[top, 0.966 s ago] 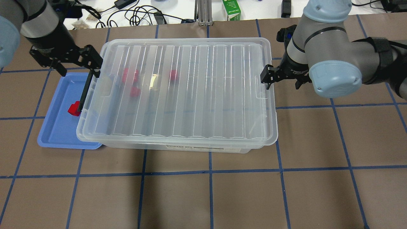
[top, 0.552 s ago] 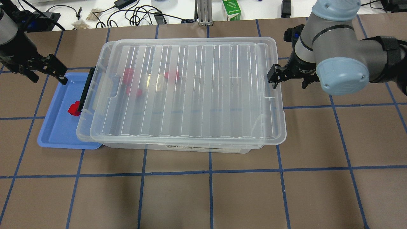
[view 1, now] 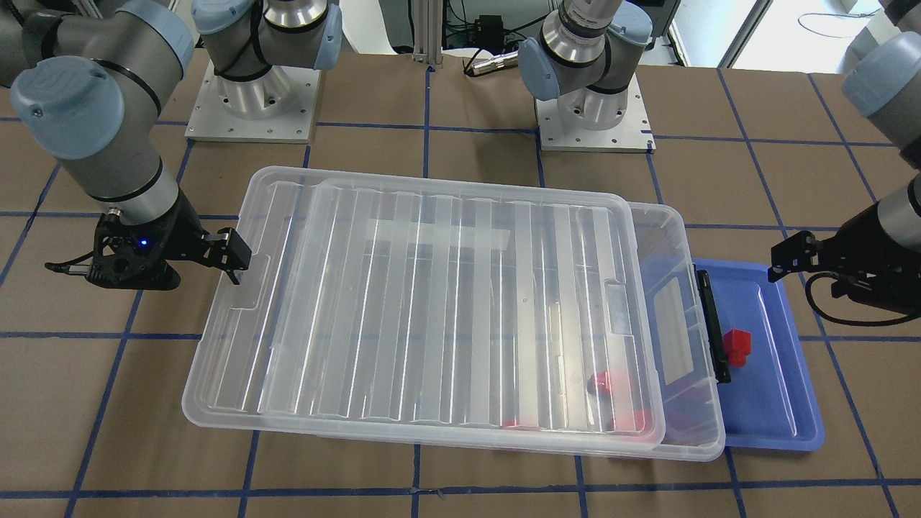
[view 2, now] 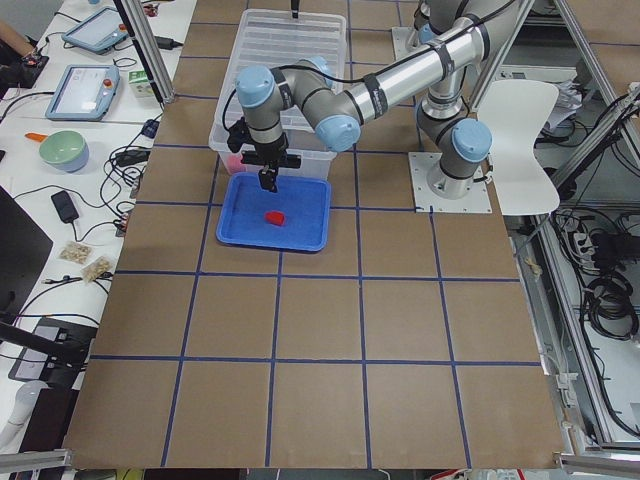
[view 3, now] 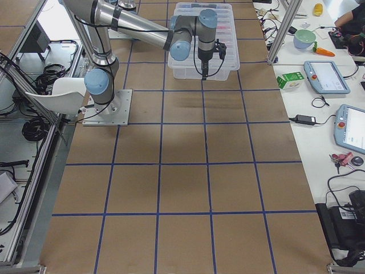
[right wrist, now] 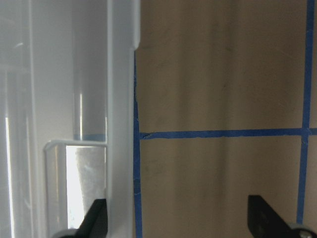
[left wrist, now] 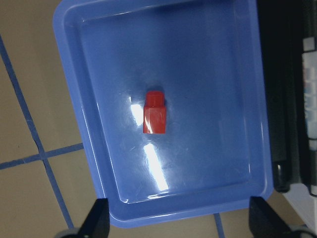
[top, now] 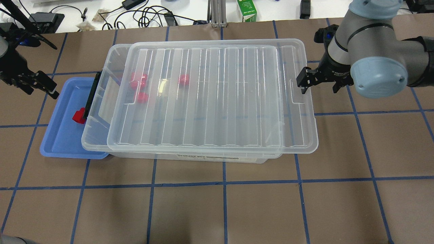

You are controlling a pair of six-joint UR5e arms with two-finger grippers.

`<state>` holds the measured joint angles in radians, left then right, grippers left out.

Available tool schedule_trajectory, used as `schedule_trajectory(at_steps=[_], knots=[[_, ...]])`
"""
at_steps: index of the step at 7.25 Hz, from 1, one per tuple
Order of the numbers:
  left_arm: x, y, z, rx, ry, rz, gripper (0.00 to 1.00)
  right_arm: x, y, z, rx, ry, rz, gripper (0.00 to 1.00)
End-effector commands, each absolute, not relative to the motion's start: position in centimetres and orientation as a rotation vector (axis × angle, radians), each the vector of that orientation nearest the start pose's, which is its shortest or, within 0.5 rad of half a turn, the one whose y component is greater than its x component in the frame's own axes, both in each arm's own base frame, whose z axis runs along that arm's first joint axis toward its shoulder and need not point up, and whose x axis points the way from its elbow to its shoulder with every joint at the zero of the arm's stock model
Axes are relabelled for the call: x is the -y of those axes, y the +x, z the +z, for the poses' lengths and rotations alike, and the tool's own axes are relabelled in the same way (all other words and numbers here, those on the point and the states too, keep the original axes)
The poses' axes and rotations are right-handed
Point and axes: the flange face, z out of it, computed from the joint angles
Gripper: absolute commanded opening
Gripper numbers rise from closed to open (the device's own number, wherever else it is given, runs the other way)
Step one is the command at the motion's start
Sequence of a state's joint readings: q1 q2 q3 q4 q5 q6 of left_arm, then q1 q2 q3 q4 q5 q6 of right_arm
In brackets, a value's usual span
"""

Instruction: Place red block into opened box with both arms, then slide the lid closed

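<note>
Brown-papered bench (top: 217,210), blue tape grid. Item: red block (left wrist: 155,113), lying in the blue tray (left wrist: 99,74) beside the box (top: 101,128). Your left gripper (left wrist: 179,220) is the nearer: fingers spread wide, empty, block centred ahead, its long axis crosswise to their closing line. Right gripper (top: 318,83): fingers apart, gripping nothing, one beside the lid (top: 217,95) edge.

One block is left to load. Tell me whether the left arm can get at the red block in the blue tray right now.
Probably yes. The left gripper hangs open above the blue tray, and the red block lies alone there, uncovered and clear of the tray's walls.
</note>
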<state>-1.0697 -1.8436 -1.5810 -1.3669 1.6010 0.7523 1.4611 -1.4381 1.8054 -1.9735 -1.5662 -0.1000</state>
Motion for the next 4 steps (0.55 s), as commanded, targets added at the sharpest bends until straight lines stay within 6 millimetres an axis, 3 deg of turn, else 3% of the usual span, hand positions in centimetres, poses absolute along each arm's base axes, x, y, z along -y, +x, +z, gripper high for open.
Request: schedule_trajectory(at_steps=[1,4], knots=[[59.0,18.0,30.5,-3.129,0.498,0.142,1.0,53.8,5.9,34.8,-3.152,-0.022,-0.046,1.0],[58.7,17.8,23.1,-3.116,0.57,0.129,1.0,53.8,3.4,34.6,-3.165,-0.089,-0.022,1.0]])
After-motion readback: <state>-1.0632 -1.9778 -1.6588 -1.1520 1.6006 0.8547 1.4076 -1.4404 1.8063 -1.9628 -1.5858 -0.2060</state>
